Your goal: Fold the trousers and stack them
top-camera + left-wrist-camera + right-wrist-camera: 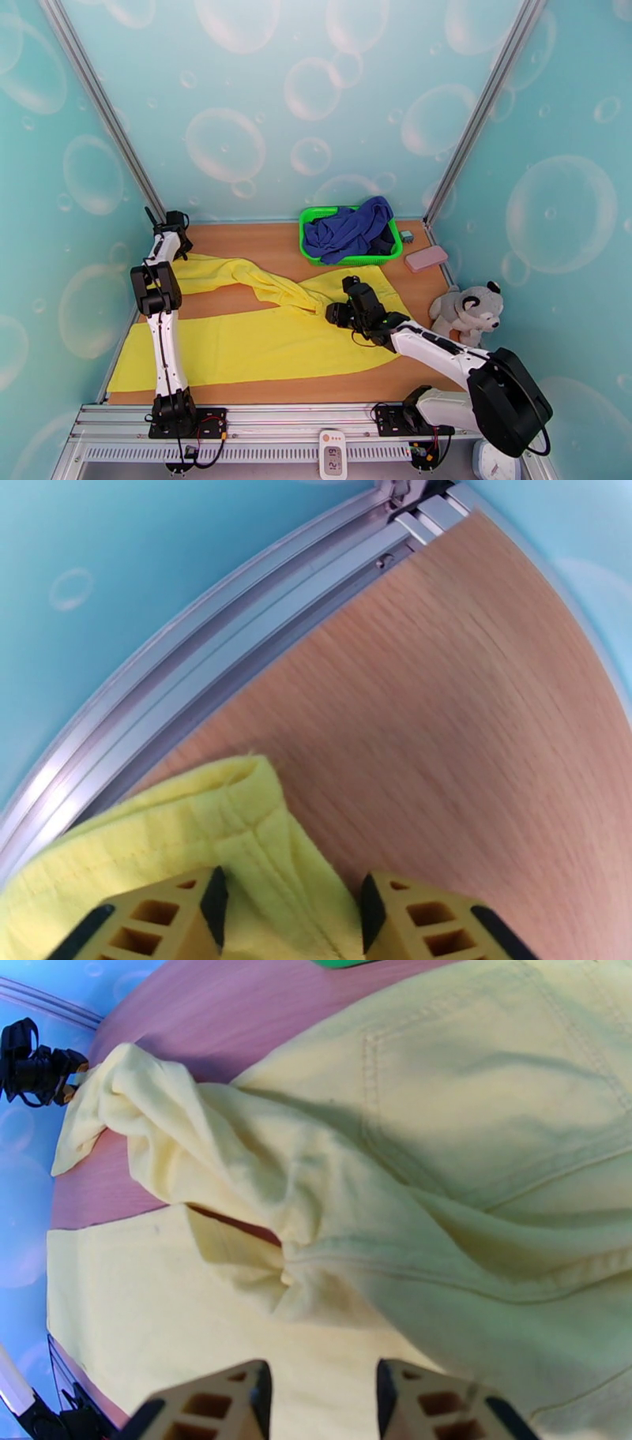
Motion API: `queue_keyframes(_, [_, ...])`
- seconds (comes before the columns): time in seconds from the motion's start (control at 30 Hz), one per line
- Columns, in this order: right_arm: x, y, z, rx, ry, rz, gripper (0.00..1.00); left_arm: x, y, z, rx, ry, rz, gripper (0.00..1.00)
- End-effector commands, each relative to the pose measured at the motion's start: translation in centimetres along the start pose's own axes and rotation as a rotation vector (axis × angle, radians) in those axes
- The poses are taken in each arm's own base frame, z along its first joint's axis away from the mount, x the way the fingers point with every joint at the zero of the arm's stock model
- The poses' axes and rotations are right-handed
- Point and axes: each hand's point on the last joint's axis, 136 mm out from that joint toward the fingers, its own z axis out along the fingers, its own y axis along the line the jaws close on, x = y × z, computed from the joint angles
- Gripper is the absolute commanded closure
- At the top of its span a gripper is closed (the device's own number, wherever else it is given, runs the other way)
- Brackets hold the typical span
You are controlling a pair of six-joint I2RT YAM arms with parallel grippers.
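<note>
The yellow trousers (268,339) lie spread over the wooden table, the near leg flat and the far leg (229,272) twisted toward the back left corner. My left gripper (175,230) sits at that far leg's hem (221,819); its fingers (213,898) stand apart with the hem's fabric lying between them. My right gripper (341,309) hovers low over the crotch and seat area (442,1197), where the cloth bunches. It is open, with flat fabric below the gap between its fingertips (261,1394).
A green basket (312,245) holding a blue garment (351,229) stands at the back centre. A pink block (426,257) and a grey plush toy (468,309) lie at the right edge. The aluminium frame rail (197,677) runs close behind the left gripper.
</note>
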Motion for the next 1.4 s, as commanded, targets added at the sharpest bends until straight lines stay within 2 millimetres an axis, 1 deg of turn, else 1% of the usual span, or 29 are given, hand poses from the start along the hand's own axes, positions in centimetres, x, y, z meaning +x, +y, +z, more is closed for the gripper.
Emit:
queue_keyframes(0.0, [-0.1,-0.1,-0.1,-0.01,-0.009,-0.01,0.59,4.6,1.2,2.2,-0.025,0.15,0.055,0.9])
queue_keyframes(0.03, [-0.1,-0.1,-0.1,-0.01,-0.011,-0.008,0.59,4.4,1.2,1.9,-0.022,0.147,0.06,1.0])
queue_keyframes(0.07, [-0.1,-0.1,-0.2,-0.013,-0.015,-0.007,0.59,4.2,1.2,1.6,-0.017,0.142,0.061,1.0])
queue_keyframes(0.13, [-0.2,-0.2,-0.4,-0.012,-0.019,-0.01,0.59,3.1,0.8,0.4,0.007,0.116,0.063,1.0])
queue_keyframes(0.2, [-0.3,-0.1,-0.5,-0.015,-0.024,-0.012,0.59,1.3,0.6,-1.5,0.039,0.072,0.05,1.0])
queue_keyframes(0.3, [-0.5,-0.4,-0.6,-0.012,-0.031,-0.006,0.59,-2.5,-0.2,-6.0,0.129,-0.028,0.025,1.0])
queue_keyframes(0.4, [-1.0,-1.3,-0.6,-0.009,-0.053,0.04,0.59,-6.8,-1.0,-11.5,0.231,-0.155,-0.01,1.0])
queue_keyframes(0.43, [-1.2,-2.0,-0.6,-0.005,-0.061,0.072,0.59,-8.2,-1.2,-13.4,0.268,-0.201,-0.023,1.0])
queue_keyframes(0.53, [-1.7,-4.4,-0.5,-0.01,-0.079,0.174,0.59,-11.5,-2.3,-17.9,0.388,-0.298,-0.051,1.0])
queue_keyframes(0.57, [-2.0,-5.1,-0.6,-0.011,-0.089,0.193,0.59,-12.3,-2.9,-19.2,0.442,-0.321,-0.048,1.0])
queue_keyframes(0.63, [-2.5,-6.4,-0.9,0.02,-0.101,0.212,0.59,-13.9,-4.0,-22.5,0.573,-0.375,-0.045,1.0])
queue_keyframes(0.7, [-2.8,-7.5,-1.3,0.058,-0.106,0.216,0.59,-14.6,-4.6,-26.1,0.723,-0.423,-0.033,1.0])
queue_keyframes(0.77, [-2.9,-8.1,-1.6,0.077,-0.114,0.219,0.59,-14.5,-3.9,-30.3,0.864,-0.498,-0.027,1.0])
queue_keyframes(0.8, [-2.9,-8.3,-1.9,0.082,-0.121,0.218,0.6,-14.1,-2.9,-32.6,0.939,-0.55,-0.038,1.0])
queue_keyframes(0.83, [-2.9,-8.4,-2.0,0.084,-0.129,0.219,0.59,-13.3,-1.2,-34.4,0.982,-0.609,-0.068,1.0])
queue_keyframes(0.87, [-2.8,-8.4,-2.1,0.086,-0.129,0.222,0.6,-12.6,0.6,-35.7,0.994,-0.663,-0.1,1.0])
queue_keyframes(0.93, [-2.8,-8.3,-2.2,0.074,-0.139,0.223,0.59,-10.3,4.8,-35.4,0.908,-0.714,-0.16,1.0])
queue_keyframes(0.97, [-2.8,-8.2,-2.2,0.067,-0.143,0.223,0.6,-9.2,6.4,-34.1,0.831,-0.698,-0.176,1.0])
queue_keyframes(1.0, [-2.9,-8.1,-2.2,0.057,-0.149,0.22,0.6,-7.7,8.3,-32.1,0.725,-0.661,-0.199,1.0])
queue_keyframes(1.07, [-3.0,-7.7,-2.2,0.043,-0.154,0.206,0.6,-4.5,11.4,-29.2,0.591,-0.61,-0.22,1.0])
queue_keyframes(1.13, [-3.2,-7.5,-2.1,0.037,-0.156,0.185,0.6,-1.2,15.9,-25.9,0.374,-0.552,-0.313,1.0])
queue_keyframes(1.17, [-3.4,-7.3,-2.0,0.035,-0.155,0.171,0.6,0.2,17.5,-24.7,0.299,-0.521,-0.335,1.0])
queue_keyframes(1.2, [-3.7,-7.1,-1.9,0.03,-0.16,0.155,0.6,1.1,18.9,-23.8,0.236,-0.501,-0.35,1.0])
queue_keyframes(1.23, [-4.1,-6.9,-1.7,0.024,-0.161,0.143,0.6,2.5,19.6,-22.8,0.207,-0.473,-0.347,1.0])
queue_keyframes(1.27, [-4.7,-6.6,-1.6,0.014,-0.164,0.128,0.6,2.8,19.7,-22.4,0.208,-0.463,-0.35,1.0])
queue_keyframes(1.3, [-5.3,-6.2,-1.4,0.003,-0.163,0.113,0.6,2.9,19.4,-22.2,0.227,-0.456,-0.355,1.0])
queue_keyframes(1.33, [-5.9,-5.7,-1.0,-0.007,-0.152,0.093,0.6,2.6,18.8,-22.3,0.258,-0.454,-0.352,1.0])
queue_keyframes(1.37, [-6.4,-5.6,-0.6,-0.004,-0.142,0.085,0.6,2.3,18.3,-22.4,0.281,-0.449,-0.35,1.0])
